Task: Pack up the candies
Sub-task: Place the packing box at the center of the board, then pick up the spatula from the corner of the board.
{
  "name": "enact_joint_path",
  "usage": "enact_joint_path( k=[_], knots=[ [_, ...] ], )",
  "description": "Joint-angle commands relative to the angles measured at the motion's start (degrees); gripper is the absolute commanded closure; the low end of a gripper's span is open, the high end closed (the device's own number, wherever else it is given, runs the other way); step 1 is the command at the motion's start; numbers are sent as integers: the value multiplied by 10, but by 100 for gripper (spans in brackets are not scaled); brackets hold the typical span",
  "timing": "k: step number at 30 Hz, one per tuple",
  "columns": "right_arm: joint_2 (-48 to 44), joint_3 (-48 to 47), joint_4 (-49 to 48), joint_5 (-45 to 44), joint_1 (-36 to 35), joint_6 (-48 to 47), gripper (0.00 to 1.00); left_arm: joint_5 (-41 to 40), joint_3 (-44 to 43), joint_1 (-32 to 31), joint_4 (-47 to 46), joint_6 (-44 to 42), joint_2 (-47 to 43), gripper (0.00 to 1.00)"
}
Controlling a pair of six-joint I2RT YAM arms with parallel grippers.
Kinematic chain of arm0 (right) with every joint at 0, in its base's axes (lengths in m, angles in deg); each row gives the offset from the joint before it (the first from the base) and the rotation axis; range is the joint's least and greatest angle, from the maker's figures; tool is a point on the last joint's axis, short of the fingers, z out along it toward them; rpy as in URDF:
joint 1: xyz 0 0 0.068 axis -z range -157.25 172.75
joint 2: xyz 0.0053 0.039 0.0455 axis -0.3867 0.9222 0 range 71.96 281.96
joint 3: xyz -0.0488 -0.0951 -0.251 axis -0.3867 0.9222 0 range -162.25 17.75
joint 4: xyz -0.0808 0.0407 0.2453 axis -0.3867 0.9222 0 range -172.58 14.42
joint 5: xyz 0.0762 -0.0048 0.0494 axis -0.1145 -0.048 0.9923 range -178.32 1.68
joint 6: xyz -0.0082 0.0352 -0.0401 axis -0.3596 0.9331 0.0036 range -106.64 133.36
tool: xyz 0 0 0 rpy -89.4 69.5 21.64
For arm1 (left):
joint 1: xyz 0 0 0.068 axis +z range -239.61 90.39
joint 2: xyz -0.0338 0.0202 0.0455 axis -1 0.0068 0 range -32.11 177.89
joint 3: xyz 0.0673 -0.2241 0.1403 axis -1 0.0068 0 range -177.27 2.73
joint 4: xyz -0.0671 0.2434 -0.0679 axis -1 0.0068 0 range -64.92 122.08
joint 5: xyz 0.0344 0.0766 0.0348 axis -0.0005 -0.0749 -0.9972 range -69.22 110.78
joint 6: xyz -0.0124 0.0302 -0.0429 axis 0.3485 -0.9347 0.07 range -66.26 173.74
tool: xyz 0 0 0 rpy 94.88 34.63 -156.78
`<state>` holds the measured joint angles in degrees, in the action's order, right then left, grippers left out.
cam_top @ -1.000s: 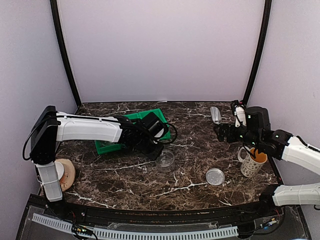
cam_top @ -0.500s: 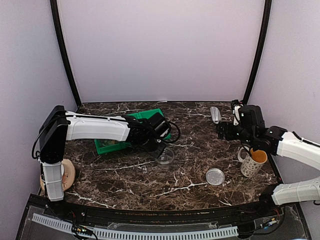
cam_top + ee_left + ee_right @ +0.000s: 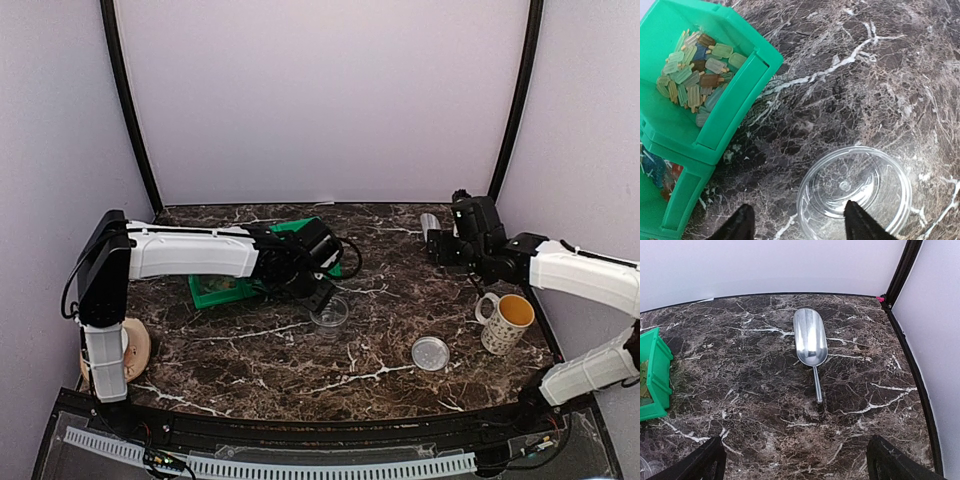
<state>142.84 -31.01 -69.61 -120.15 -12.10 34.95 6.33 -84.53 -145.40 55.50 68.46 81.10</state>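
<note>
- Just ahead of the left gripper (image 3: 800, 221), your clear tub (image 3: 855, 185) loses its near rim off-frame.
- Left of it, the green bin (image 3: 735, 120) is cut off.

The top camera looks down from above and behind over the whole table (image 3: 390, 300), while both wrist cameras face downward nearer in, sharing the green bin (image 3: 730, 125).

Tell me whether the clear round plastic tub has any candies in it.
No: the clear round plastic tub is empty, nothing lying on its see-through base, and the small wrapped candies lie in the green plastic bin.
</note>
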Motion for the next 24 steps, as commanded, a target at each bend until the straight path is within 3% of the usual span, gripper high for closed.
enact_joint_path(
  k=[1, 8, 17, 24],
  knots=[
    [55, -53, 0, -9, 8, -7, 2, 3, -17, -2, 19, 4, -82, 30],
    [129, -85, -13, 101, 79, 2, 2, -31, 32, -2, 4, -3, -203, 2],
    [245, -152, 9, 143, 137, -12, 1, -108, 158, 5, -16, 1, -374, 1],
    [317, -207, 34, 171, 172, -11, 5, -89, 272, 56, -58, 8, -474, 1]
  ],
)
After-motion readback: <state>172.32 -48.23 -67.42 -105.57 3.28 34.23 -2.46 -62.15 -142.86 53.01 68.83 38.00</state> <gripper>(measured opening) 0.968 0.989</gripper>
